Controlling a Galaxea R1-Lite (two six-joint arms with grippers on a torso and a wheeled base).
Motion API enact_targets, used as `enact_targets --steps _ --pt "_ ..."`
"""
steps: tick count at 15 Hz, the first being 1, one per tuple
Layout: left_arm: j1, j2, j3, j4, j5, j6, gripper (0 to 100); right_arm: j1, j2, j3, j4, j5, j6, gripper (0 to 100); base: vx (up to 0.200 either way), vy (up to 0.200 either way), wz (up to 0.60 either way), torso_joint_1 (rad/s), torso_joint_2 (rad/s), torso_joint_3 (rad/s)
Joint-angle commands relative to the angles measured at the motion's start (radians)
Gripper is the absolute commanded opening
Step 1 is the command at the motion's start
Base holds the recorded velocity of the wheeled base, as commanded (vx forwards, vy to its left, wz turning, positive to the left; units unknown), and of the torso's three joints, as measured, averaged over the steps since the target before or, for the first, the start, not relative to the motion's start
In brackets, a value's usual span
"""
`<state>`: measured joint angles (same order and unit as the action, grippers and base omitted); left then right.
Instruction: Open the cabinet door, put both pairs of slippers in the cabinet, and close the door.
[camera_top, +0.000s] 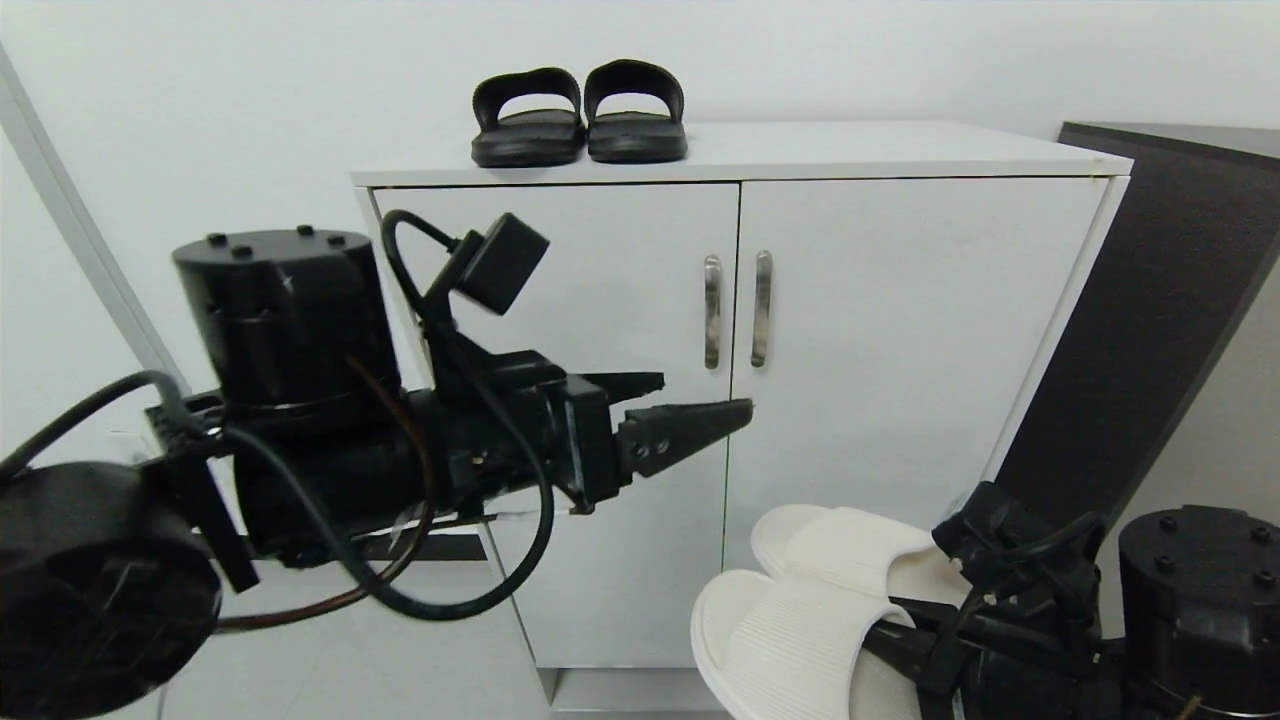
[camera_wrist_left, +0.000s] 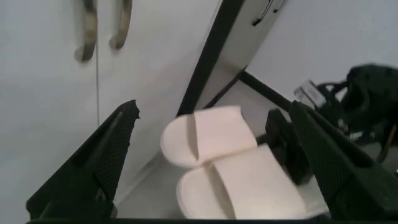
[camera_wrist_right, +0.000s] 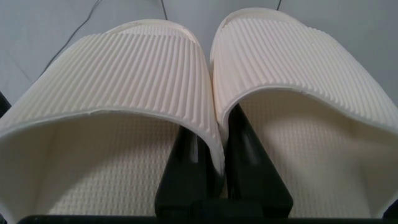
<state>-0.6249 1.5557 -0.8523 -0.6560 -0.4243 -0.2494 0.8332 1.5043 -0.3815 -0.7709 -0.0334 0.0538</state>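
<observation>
The white cabinet (camera_top: 900, 300) stands in front of me with both doors shut, its two metal handles (camera_top: 736, 310) side by side at the centre seam. A pair of black slippers (camera_top: 580, 115) sits on its top. My left gripper (camera_top: 705, 393) is open and level in front of the left door, just below the handles (camera_wrist_left: 102, 28); nothing is between its fingers (camera_wrist_left: 106, 155). My right gripper (camera_wrist_right: 216, 149) is shut on the pair of white slippers (camera_top: 820, 600), pinching their adjoining inner sides, low in front of the right door. The white slippers (camera_wrist_left: 224, 168) also lie beyond the left gripper (camera_wrist_left: 214, 109).
A dark panel (camera_top: 1150, 350) stands against the cabinet's right side. A pale wall lies behind and to the left. Light floor (camera_top: 400, 660) shows below the cabinet's left front corner.
</observation>
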Motion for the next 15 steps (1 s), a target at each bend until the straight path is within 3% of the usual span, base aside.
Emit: enact_targets --steps 1,2,4,7,9,10,13,15 --pt "-0.001 0.109 -0.160 0.065 -0.016 -0.027 100 0.000 0.004 0.003 0.001 0.000 0.000 0 0.000 0.000 0.00 0.000 0.00 0.000" --pt "-0.001 0.119 -0.183 0.076 -0.019 -0.030 100 0.000 0.004 0.001 0.001 0.000 0.000 0 0.000 0.000 0.00 0.000 0.00 0.000" --pt "-0.019 0.158 -0.255 0.098 -0.082 -0.070 100 0.000 0.004 0.003 0.001 0.000 0.000 0 0.000 0.000 0.00 0.000 0.00 0.000" --pt "-0.044 0.227 -0.344 0.101 -0.076 -0.074 100 0.000 0.004 0.003 0.001 0.001 0.000 0 0.000 0.000 0.00 0.000 0.00 0.000" --pt "-0.049 0.264 -0.389 0.101 -0.045 -0.073 100 0.000 0.005 0.003 0.002 0.001 0.000 0 0.000 0.000 0.00 0.000 0.00 0.000" --pt "-0.075 0.297 -0.432 0.099 0.041 -0.073 100 0.001 0.005 0.004 0.002 0.001 0.000 0 0.000 0.000 0.00 0.000 0.00 0.000" --pt "-0.072 0.323 -0.471 0.107 0.055 -0.073 100 0.000 0.005 0.007 0.002 0.001 0.000 0 0.000 0.000 0.00 0.000 0.00 0.000" --pt "-0.030 0.326 -0.488 0.142 0.053 -0.074 100 0.000 0.004 0.007 0.001 0.000 0.000 0 0.000 0.000 0.00 0.000 0.00 0.000"
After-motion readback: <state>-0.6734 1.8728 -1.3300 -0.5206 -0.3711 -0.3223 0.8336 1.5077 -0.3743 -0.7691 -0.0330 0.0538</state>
